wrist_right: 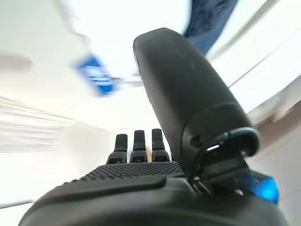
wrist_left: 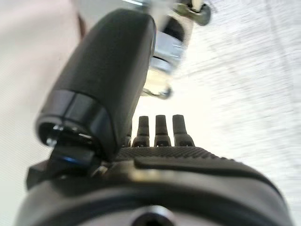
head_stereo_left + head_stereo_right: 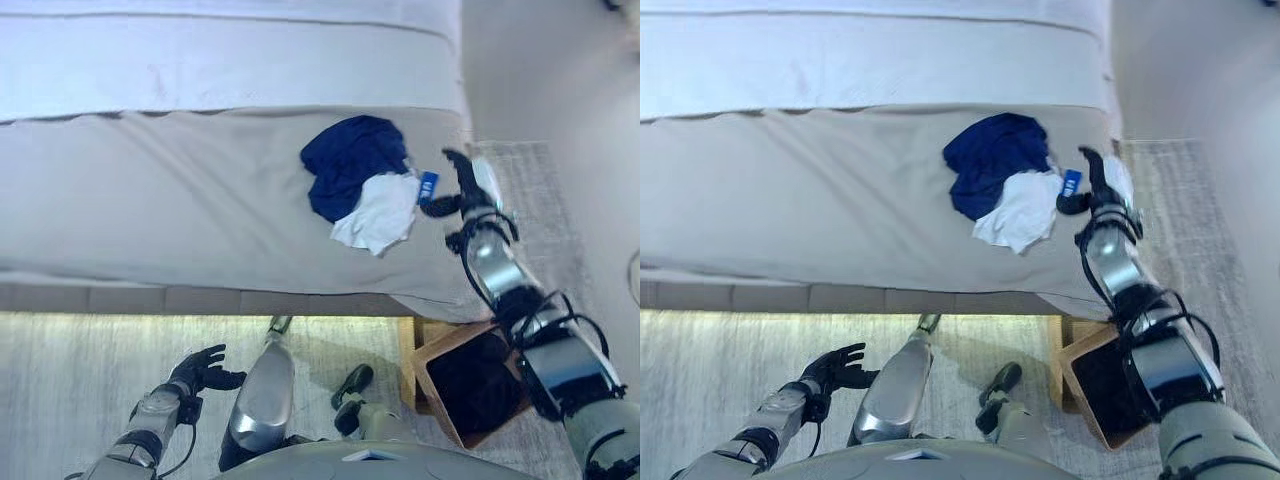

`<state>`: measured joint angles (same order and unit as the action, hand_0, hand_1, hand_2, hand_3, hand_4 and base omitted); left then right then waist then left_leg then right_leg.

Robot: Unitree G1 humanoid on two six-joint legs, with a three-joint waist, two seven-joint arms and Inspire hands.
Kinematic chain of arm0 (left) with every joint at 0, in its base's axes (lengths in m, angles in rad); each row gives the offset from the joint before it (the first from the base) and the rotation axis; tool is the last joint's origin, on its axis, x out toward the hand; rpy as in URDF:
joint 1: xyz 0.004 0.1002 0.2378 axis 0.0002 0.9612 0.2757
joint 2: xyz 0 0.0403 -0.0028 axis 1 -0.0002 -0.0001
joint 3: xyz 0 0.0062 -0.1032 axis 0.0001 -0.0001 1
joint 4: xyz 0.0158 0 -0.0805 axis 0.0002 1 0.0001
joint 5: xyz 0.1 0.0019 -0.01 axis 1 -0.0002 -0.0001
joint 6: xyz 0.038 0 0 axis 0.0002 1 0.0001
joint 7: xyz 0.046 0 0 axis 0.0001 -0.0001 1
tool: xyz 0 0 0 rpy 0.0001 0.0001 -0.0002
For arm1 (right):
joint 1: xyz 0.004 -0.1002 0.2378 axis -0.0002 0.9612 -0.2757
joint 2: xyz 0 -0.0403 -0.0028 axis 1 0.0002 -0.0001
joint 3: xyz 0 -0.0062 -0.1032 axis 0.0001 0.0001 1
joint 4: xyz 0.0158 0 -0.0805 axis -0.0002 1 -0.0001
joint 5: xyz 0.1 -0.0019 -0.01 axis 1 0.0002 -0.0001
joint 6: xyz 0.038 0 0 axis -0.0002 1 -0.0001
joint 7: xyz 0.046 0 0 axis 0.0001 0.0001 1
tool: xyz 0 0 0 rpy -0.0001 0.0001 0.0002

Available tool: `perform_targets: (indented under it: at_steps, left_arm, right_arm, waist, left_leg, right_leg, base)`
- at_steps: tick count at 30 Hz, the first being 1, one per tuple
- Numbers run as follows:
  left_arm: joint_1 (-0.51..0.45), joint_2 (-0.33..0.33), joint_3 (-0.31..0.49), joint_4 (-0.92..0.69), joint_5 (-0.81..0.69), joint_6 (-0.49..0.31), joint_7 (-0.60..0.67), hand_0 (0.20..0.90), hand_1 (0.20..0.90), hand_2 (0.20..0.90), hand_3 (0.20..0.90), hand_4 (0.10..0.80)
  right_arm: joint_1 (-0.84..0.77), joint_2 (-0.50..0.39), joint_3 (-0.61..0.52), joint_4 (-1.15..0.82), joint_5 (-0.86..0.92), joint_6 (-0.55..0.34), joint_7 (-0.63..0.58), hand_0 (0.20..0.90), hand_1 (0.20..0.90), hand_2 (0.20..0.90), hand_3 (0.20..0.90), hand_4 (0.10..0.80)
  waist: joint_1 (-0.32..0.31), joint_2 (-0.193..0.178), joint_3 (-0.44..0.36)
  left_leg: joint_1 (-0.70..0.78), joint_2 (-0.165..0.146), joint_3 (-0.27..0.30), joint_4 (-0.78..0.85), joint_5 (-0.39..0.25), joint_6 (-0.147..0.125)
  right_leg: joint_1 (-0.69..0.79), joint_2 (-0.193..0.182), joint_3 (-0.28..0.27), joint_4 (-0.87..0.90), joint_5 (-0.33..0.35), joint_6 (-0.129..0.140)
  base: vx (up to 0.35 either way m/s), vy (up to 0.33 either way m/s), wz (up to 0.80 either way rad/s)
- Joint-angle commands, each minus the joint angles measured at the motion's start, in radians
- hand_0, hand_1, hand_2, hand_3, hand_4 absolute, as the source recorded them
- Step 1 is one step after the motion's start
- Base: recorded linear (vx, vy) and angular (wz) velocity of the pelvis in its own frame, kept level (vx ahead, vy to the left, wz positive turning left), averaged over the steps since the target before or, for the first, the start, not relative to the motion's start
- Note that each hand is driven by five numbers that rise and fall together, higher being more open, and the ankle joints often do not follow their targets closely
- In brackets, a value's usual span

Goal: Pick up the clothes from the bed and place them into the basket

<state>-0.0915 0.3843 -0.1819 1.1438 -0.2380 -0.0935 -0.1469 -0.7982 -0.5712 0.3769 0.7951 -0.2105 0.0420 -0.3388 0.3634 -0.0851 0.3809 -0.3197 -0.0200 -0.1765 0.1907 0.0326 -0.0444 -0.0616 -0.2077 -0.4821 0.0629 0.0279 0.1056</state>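
Fingers: both hands extended, gripping nothing
Right hand: raised at bed edge, beside clothes; basket below
Left hand: low, over floor

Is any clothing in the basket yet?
No, the basket looks empty inside; the blue garment and white garment lie on the bed.

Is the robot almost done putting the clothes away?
Not yet. The blue garment and white garment lie on the bed, ungrabbed. The right hand is open beside them. The basket on the floor looks empty. The left hand hangs idle, low.
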Motion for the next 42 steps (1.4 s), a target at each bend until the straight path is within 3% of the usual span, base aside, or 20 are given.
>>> perform_targets:
  at_steps: [1,7,12,17,19,20,24,28,29,30,35,36,38,42]
  left_arm:
    - [0.055,0.015,-0.047,0.011,-0.044,-0.056,-0.017,0.9,0.9,0.9,0.9,0.8]
    - [0.067,0.012,-0.041,0.027,-0.075,-0.102,-0.037,0.9,0.9,0.9,0.9,0.8]
    - [0.072,0.025,-0.043,0.014,-0.103,-0.127,-0.068,0.9,0.9,0.9,0.9,0.8]
    - [0.077,0.039,-0.047,-0.022,-0.147,-0.141,-0.082,0.9,0.9,0.9,0.9,0.8]
    - [0.083,0.049,-0.039,-0.033,-0.164,-0.155,-0.097,0.9,0.9,0.9,0.9,0.8]
    - [0.083,0.049,-0.038,-0.034,-0.164,-0.155,-0.097,0.9,0.9,0.9,0.9,0.8]
    - [0.106,0.073,-0.023,-0.101,-0.18,-0.136,-0.102,0.9,0.9,0.9,0.9,0.8]
    - [0.115,0.091,-0.003,-0.14,-0.199,-0.11,-0.103,0.9,0.9,0.9,0.9,0.8]
    - [0.115,0.098,-0.002,-0.149,-0.206,-0.101,-0.103,0.9,0.9,0.9,0.9,0.8]
    - [0.112,0.104,-0.002,-0.159,-0.209,-0.09,-0.1,0.9,0.9,0.9,0.9,0.8]
    - [0.095,0.134,-0.009,-0.161,-0.202,-0.094,-0.087,0.9,0.9,0.9,0.9,0.8]
    - [0.094,0.138,-0.007,-0.155,-0.2,-0.097,-0.083,0.9,0.9,0.9,0.9,0.8]
    - [0.101,0.146,0.009,-0.139,-0.175,-0.109,-0.064,0.9,0.9,0.9,0.9,0.8]
    - [0.116,0.141,0.055,-0.1,-0.148,-0.121,-0.024,0.9,0.9,0.9,0.9,0.8]
  right_arm:
    - [-0.12,-0.104,0.072,-0.088,-0.057,0.024,-0.062,0.9,0.9,0.9,0.9,0.8]
    - [-0.318,-0.101,0.159,-0.046,-0.079,0.085,-0.1,0.9,0.9,0.9,0.9,0.8]
    - [-0.448,-0.102,0.247,0.067,-0.106,0.242,0.033,0.9,0.9,0.9,0.9,0.8]
    - [-0.532,-0.104,0.315,0.271,-0.159,0.308,0.12,0.9,0.9,0.9,0.9,0.8]
    - [-0.569,-0.108,0.325,0.337,-0.185,0.39,0.163,0.9,0.9,0.9,0.9,0.8]
    - [-0.57,-0.107,0.325,0.338,-0.186,0.391,0.164,0.9,0.9,0.9,0.9,0.8]
    - [-0.618,-0.164,0.366,0.436,-0.298,0.596,0.264,0.9,0.9,0.9,0.9,0.8]
    - [-0.622,-0.206,0.368,0.488,-0.362,0.612,0.288,0.9,0.9,0.9,0.9,0.8]
    - [-0.621,-0.21,0.368,0.49,-0.349,0.597,0.266,0.479,0.479,0.479,0.409,0.309]
    - [-0.624,-0.21,0.368,0.487,-0.331,0.572,0.226,0.3,0.3,0.3,0.2,0.1]
    - [-0.65,-0.19,0.35,0.389,-0.161,0.35,-0.085,0.3,0.3,0.3,0.2,0.1]
    - [-0.659,-0.187,0.349,0.349,-0.144,0.341,-0.109,0.3,0.3,0.3,0.2,0.1]
    - [-0.684,-0.195,0.343,0.171,-0.106,0.259,-0.252,0.3,0.3,0.3,0.2,0.1]
    - [-0.664,-0.27,0.243,-0.139,-0.056,0.159,-0.379,0.3,0.3,0.3,0.2,0.1]
  waist:
    - [0.05,0.025,-0.023]
    - [0.116,0.047,0.028]
    - [0.154,0.069,0.065]
    - [0.192,0.093,0.108]
    - [0.206,0.101,0.127]
    - [0.205,0.1,0.127]
    - [0.218,0.097,0.139]
    - [0.221,0.077,0.139]
    - [0.221,0.072,0.139]
    - [0.222,0.066,0.139]
    - [0.209,0.043,0.139]
    - [0.205,0.036,0.139]
    - [0.189,0.005,0.139]
    - [0.144,-0.052,0.124]
  left_leg:
    - [0.074,-0.037,0.038,-0.102,-0.077,0.08]
    - [-0.002,-0.046,0.006,-0.092,-0.044,0.066]
    - [-0.056,-0.059,-0.008,-0.07,-0.025,0.065]
    - [-0.113,-0.07,-0.02,-0.039,-0.013,0.07]
    - [-0.145,-0.073,-0.019,-0.027,-0.005,0.072]
    - [-0.147,-0.073,-0.019,-0.026,-0.005,0.072]
    - [-0.234,-0.064,-0.022,-0.008,0.015,0.073]
    - [-0.296,-0.059,-0.026,0.02,0.014,0.076]
    - [-0.305,-0.058,-0.029,0.026,0.012,0.077]
    - [-0.313,-0.057,-0.03,0.032,0.009,0.077]
    - [-0.314,-0.042,-0.033,0.041,-0.001,0.077]
    - [-0.306,-0.039,-0.032,0.039,-0.004,0.076]
    - [-0.266,-0.024,-0.025,0.027,-0.014,0.073]
    - [-0.129,0.004,0.01,-0.04,-0.027,0.062]
  right_leg:
    - [-0.022,-0.075,0.026,0.232,-0.03,0.021]
    - [-0.044,-0.101,-0.027,0.272,-0.049,0.023]
    - [-0.094,-0.135,-0.063,0.356,-0.059,0.03]
    - [-0.144,-0.162,-0.095,0.443,-0.074,0.033]
    - [-0.174,-0.171,-0.105,0.488,-0.082,0.034]
    - [-0.177,-0.172,-0.104,0.49,-0.083,0.034]
    - [-0.245,-0.157,-0.126,0.521,-0.098,0.034]
    - [-0.288,-0.13,-0.14,0.523,-0.102,0.03]
    - [-0.296,-0.124,-0.141,0.522,-0.103,0.029]
    - [-0.301,-0.117,-0.143,0.518,-0.1,0.03]
    - [-0.306,-0.083,-0.127,0.481,-0.082,0.036]
    - [-0.301,-0.078,-0.122,0.474,-0.078,0.036]
    - [-0.265,-0.061,-0.103,0.435,-0.059,0.039]
    - [-0.153,-0.02,-0.043,0.323,-0.036,0.049]
  base:
    - [0.002,0.039,0.3]
    - [-0.003,0.017,0.21]
    - [-0.016,0.048,0.23]
    - [-0.028,0.044,0.19]
    - [-0.035,0.034,0.11]
    - [-0.039,0.025,0.08]
    - [-0.056,-0.021,0.11]
    - [-0.054,-0.042,0.04]
    - [-0.038,-0.043,-0.03]
    - [-0.029,-0.067,-0.04]
    - [-0.015,-0.09,-0.03]
    - [-0.004,-0.086,-0.14]
    - [-0.013,-0.124,-0.36]
    - [-0.023,-0.115,-0.46]
